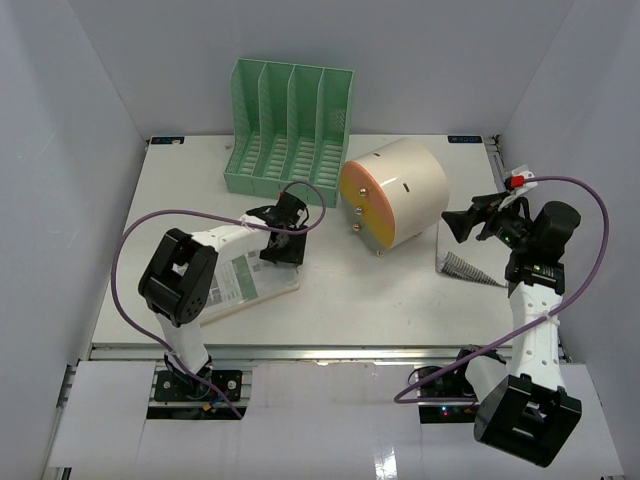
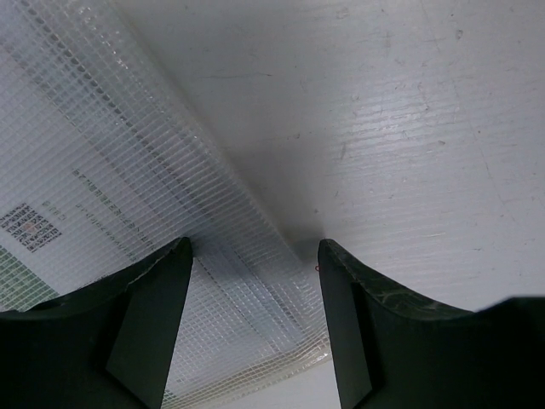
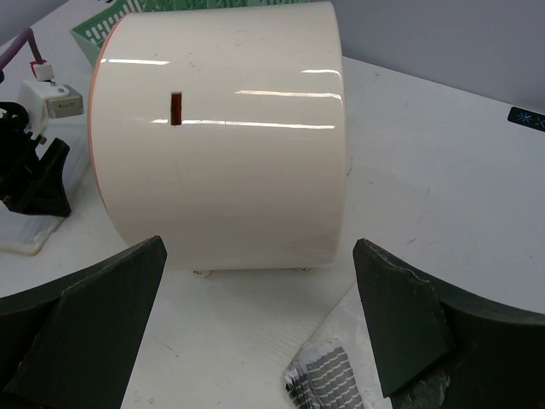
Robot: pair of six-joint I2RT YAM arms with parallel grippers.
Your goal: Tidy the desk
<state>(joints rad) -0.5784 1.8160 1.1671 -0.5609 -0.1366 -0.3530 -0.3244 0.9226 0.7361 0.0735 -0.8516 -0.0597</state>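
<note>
Top external: desk (image 1: 380,290) large, flat, white, rectangular.

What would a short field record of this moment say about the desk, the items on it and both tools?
desk: white tabletop, walled in
back: green file rack, upright
centre: cream drawer box, a cylinder, beside the rack
left: mesh pouch with papers, lying flat
right: grey patterned sheet, near the right tool
left tool: open, low over the pouch's edge
right tool: wide open, facing the drawer box, holding nothing
</note>
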